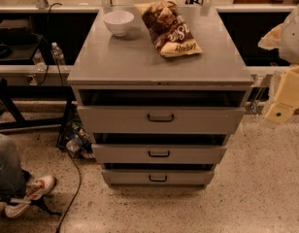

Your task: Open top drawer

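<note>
One bowl [118, 22], one bag [169, 28] atop cabinet [140, 62]; end effector [280, 110] hangs at right.

Matt grey metal, a shiny bag, a polished floor.
We see the cabinet [159, 64] as smooth grey metal, its top faintly sheened; the top drawer [203, 121] has the same matt front and a dark, smooth handle [160, 117]. The bowl [118, 22] looks white, smooth and glossy, the bag [169, 28] crinkled and shiny. The floor [256, 188] is polished speckled stone. At the right edge, beside the top drawer and apart from it, the gripper [280, 108] looks like smooth cream plastic. We also make out a clear plastic bottle [56, 54] at the left and trousers [6, 169] of plain cloth.
</note>
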Robot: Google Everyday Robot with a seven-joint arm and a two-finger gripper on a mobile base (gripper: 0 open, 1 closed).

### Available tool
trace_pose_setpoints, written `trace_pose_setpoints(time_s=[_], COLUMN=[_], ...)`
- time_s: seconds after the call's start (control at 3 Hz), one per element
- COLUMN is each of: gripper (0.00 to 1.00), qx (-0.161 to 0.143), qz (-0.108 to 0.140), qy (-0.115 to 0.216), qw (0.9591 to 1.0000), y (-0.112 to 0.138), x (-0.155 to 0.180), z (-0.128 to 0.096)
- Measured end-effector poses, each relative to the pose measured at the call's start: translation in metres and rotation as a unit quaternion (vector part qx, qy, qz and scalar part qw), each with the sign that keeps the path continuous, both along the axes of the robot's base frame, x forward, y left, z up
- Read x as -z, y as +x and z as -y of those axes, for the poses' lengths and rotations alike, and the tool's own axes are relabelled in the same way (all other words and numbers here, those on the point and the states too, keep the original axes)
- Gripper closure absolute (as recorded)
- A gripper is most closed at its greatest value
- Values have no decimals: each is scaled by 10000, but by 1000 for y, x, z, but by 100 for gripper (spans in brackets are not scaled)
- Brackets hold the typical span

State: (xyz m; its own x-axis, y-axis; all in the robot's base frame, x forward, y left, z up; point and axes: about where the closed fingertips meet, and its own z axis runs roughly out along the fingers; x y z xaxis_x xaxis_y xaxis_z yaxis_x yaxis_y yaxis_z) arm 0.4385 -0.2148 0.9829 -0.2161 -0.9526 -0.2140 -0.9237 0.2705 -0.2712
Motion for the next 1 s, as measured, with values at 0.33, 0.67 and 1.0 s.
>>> trace_pose_setpoints(time_s=[0.33, 0.67, 1.0], gripper=[0, 0, 0], qx=[0, -116, -210], qz=[1, 13, -43], qy=[0, 95, 379], qw=[10000, 9999, 9991], y=[0, 8, 19], x=[0, 20, 51], z=[0, 2, 6])
